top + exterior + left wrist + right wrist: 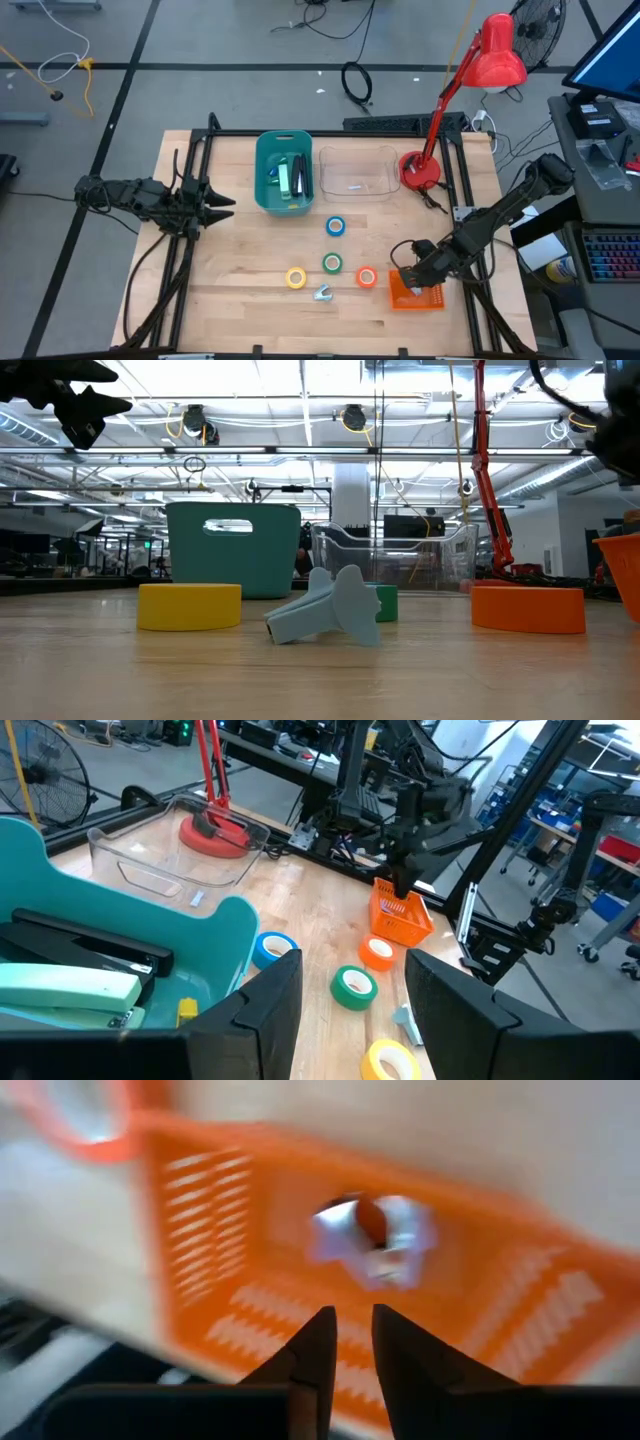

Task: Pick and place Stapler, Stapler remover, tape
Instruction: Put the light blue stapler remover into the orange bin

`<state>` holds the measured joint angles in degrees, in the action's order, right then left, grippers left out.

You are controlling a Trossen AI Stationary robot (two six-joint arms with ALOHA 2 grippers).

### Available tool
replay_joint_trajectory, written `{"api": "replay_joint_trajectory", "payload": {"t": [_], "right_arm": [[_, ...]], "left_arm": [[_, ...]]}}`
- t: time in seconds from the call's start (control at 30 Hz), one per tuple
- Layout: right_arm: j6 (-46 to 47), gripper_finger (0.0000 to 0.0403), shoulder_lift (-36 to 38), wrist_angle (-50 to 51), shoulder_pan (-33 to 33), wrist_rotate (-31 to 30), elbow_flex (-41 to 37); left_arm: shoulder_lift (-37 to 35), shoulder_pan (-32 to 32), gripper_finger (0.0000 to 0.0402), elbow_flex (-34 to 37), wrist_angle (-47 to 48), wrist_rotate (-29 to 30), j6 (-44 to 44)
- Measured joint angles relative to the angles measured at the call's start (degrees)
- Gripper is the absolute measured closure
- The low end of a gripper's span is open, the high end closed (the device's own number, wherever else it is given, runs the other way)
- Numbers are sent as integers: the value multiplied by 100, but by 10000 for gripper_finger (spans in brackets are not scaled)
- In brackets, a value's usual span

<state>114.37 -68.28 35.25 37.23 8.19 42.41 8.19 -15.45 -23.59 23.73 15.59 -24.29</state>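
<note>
Risk: my right hand (412,283) hovers over the orange slotted basket (416,294), fingers a narrow slit apart, a pale claw-shaped remover (372,1242) lying loose inside; lifting carelessly could tip the light basket. Left hand (222,208) waits apart, empty. 4 glossy tape rings (331,263) and 1 remover (322,293) on the wooden desk (240,280); staplers in teal bin (284,172)

A teal bin (283,172), an orange slotted basket (415,295) and a red lamp (470,80) stand on pale wood; tape rolls (335,227) are blue, green, yellow, orange.
</note>
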Motion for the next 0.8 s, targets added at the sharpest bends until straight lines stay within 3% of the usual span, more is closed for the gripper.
{"api": "replay_joint_trajectory", "payload": {"t": [0.17,0.3,0.63,0.8], "right_arm": [[-84,363,449,-778,46,-736,0],[-736,377,634,-1644,47,-1621,0],[-3571,399,635,-3436,-124,-3233,2],[-4916,399,721,-3663,-341,-3521,2]], "left_arm": [[0,-1,222,0,1,0,2],[0,-2,222,0,-1,0,-22],[1,0,222,0,-257,-36,-36],[2,-2,222,0,-764,-44,-37]]}}
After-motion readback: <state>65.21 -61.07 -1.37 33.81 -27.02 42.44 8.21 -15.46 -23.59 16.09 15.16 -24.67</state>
